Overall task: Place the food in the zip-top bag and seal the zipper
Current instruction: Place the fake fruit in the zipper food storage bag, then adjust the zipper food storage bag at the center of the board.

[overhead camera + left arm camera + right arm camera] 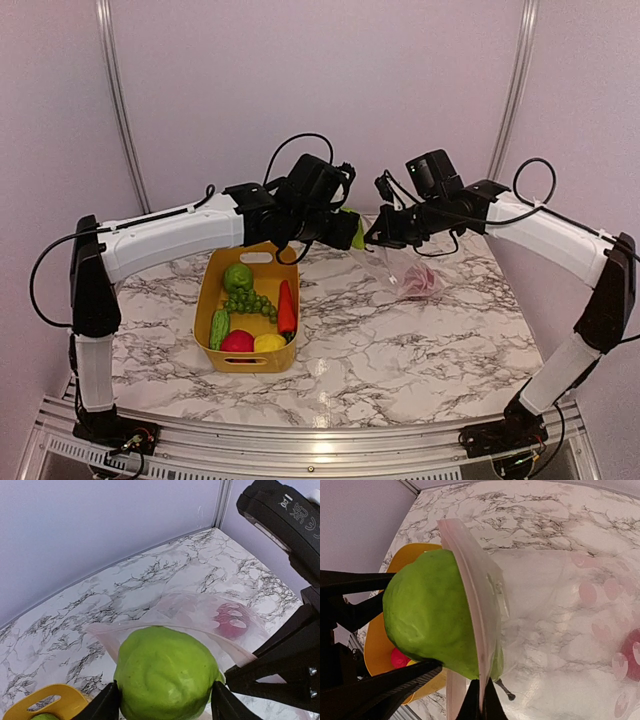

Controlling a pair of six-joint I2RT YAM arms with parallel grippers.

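While the left gripper is clamped, jaws spread wide, on the flanks of a green toy fruit, what matters is where the mouth of the zip-top bag lies from it. The mouth is directly ahead of those jaws and just below them, and the bag's body runs on beyond them over the table.

The right gripper has its jaws nearly closed, pinching one lip of the zipper. From those jaws the strip runs straight forward, its long axis in line with the fingers. The fruit sits against the side of the strip that faces the left arm. It looks to be touching the lip, but I cannot tell whether it has passed inside the opening or bears on the lip's outside.

The left arm is plainly the one to finish the move. I judge it needs a push forward and down past the lip before the jaws let go.

A red piece lies already in the bag's far end, well ahead of the left gripper, off to the right of the right one, and out of the way. Behind and below the left jaws stands the yellow tub, with grapes and a carrot among the food left in it. The right gripper's fingers, just beside the fruit, are the nearest obstruction.
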